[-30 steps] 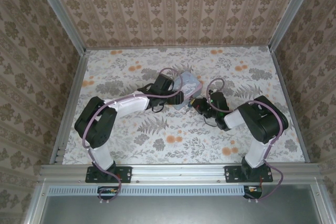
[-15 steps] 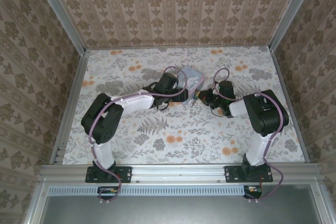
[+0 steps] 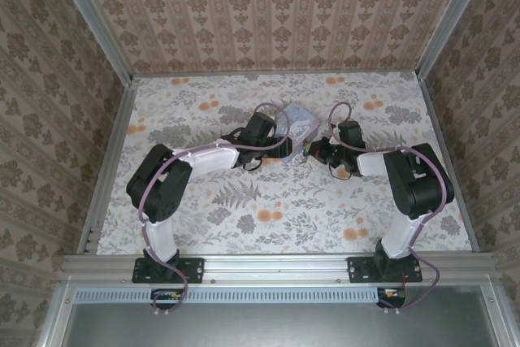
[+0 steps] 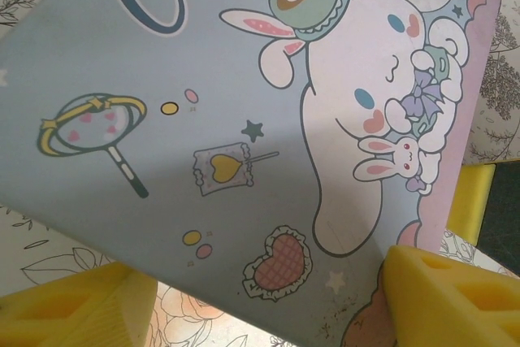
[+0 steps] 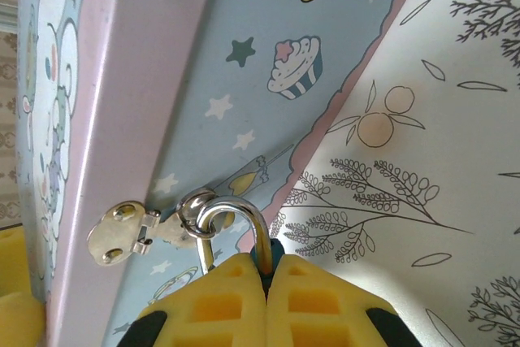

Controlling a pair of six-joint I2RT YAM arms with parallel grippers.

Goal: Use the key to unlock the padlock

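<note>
The padlock (image 5: 269, 251) is a sliver of teal between my right gripper's (image 5: 266, 264) yellow fingers, which are shut on it. Its metal shackle (image 5: 237, 210) loops through the ring of the silver hasp (image 5: 122, 233) on the pastel cartoon tin (image 5: 244, 46). In the left wrist view, the tin's lid (image 4: 244, 95) lies between the left gripper's (image 4: 260, 275) two yellow fingers (image 4: 455, 298), which straddle its near corner. In the top view, the left gripper (image 3: 273, 145) and right gripper (image 3: 314, 152) meet at the tin (image 3: 299, 123). The key is out of view.
The floral tablecloth (image 3: 268, 217) covers the table, with printed orange blotches (image 3: 264, 215). Patterned walls and metal rails (image 3: 110, 168) close in the left, right and back sides. Both arms stretch toward the middle of the table.
Both grippers have moved away from the arm bases, and the tin has shifted slightly back and to the right with them. The right forearm has stretched out.
</note>
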